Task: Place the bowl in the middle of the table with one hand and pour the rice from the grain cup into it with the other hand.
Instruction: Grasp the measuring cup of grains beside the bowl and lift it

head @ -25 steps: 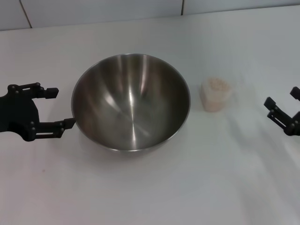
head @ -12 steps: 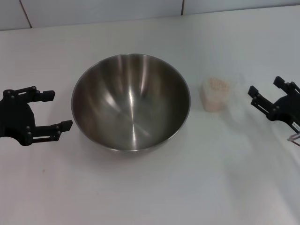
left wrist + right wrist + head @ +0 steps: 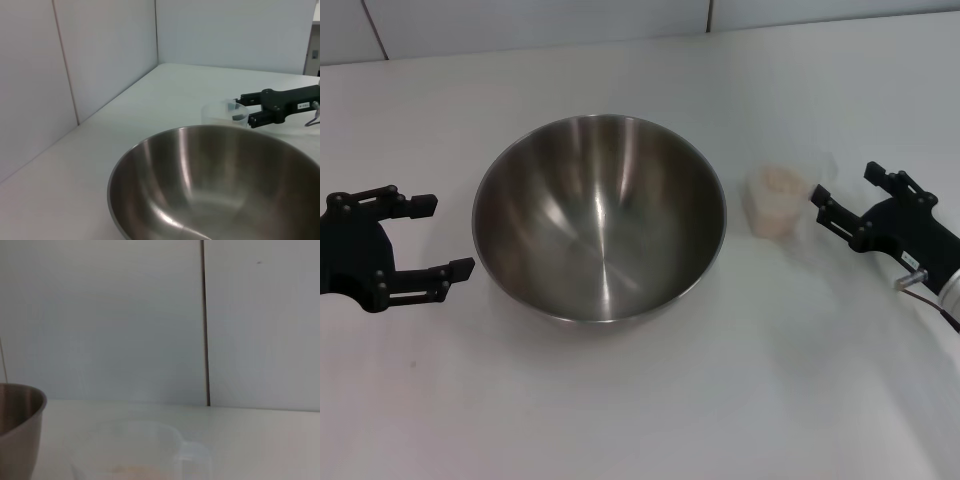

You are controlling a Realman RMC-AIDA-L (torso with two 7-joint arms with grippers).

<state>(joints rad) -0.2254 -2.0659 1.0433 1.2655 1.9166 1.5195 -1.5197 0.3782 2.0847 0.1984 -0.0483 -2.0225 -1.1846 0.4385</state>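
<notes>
The large steel bowl (image 3: 599,215) stands empty on the white table (image 3: 640,400), near its middle. It also shows in the left wrist view (image 3: 220,185) and at the edge of the right wrist view (image 3: 17,425). The clear grain cup (image 3: 779,200) with pale rice (image 3: 775,184) in it stands just right of the bowl. The cup also shows in the left wrist view (image 3: 225,112) and close up in the right wrist view (image 3: 135,452). My right gripper (image 3: 842,192) is open, its fingers just right of the cup and apart from it. My left gripper (image 3: 445,237) is open and empty, just left of the bowl.
A pale tiled wall (image 3: 520,20) runs along the table's far edge.
My right gripper has moved left from the table's right edge up to the cup. My left gripper has drawn back a little from the bowl's rim. Bowl and cup have not moved.
</notes>
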